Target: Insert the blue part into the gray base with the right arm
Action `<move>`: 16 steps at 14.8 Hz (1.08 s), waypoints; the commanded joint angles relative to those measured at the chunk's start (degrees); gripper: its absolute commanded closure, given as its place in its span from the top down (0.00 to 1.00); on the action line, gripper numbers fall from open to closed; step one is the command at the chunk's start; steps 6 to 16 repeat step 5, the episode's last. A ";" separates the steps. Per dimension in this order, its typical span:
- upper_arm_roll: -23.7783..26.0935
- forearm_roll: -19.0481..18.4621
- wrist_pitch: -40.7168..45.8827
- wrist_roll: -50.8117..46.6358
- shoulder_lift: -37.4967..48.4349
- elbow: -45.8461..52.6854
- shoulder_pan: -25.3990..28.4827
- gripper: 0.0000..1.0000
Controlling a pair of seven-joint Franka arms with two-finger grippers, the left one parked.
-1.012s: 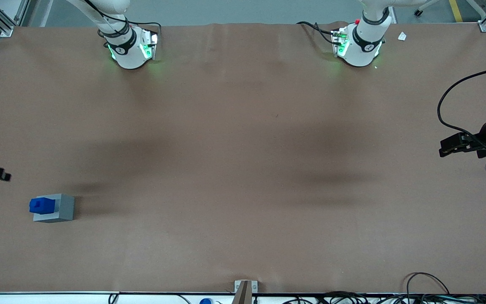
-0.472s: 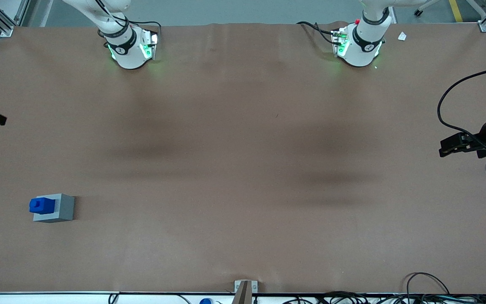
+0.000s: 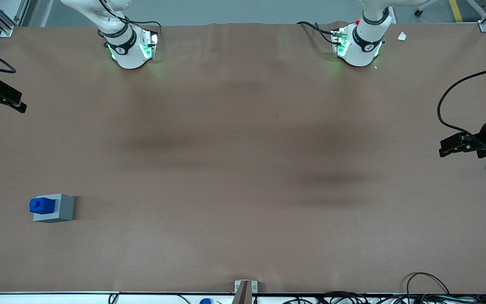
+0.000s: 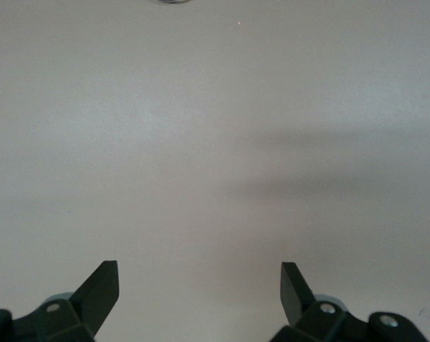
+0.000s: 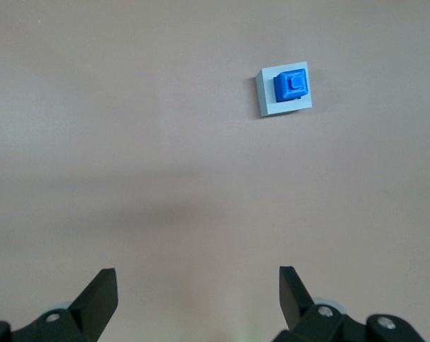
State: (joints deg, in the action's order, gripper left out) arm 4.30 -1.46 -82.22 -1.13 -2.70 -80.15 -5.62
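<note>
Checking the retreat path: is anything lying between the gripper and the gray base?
Nothing: in the right wrist view, only bare table lies between the open gripper and the gray base, which holds the blue part.

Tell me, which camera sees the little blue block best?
The right wrist view: it looks straight down on the blue part sitting in the gray base. The front view shows it small; the left wrist view misses it. The gripper hangs open, away from both.

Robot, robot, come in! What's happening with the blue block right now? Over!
Gripper open, empty, high above the table, well away from the blocks. Blue part sits in the gray base, toward the working arm's end. Nothing in the way.
</note>
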 commanded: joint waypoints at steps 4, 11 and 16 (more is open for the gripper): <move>-0.25 -0.83 -0.31 -1.95 1.03 -0.27 0.79 1.00; -0.25 -0.74 -0.22 -1.95 1.03 -0.27 0.79 1.00; -0.25 -0.74 -0.22 -1.95 1.03 -0.27 0.79 1.00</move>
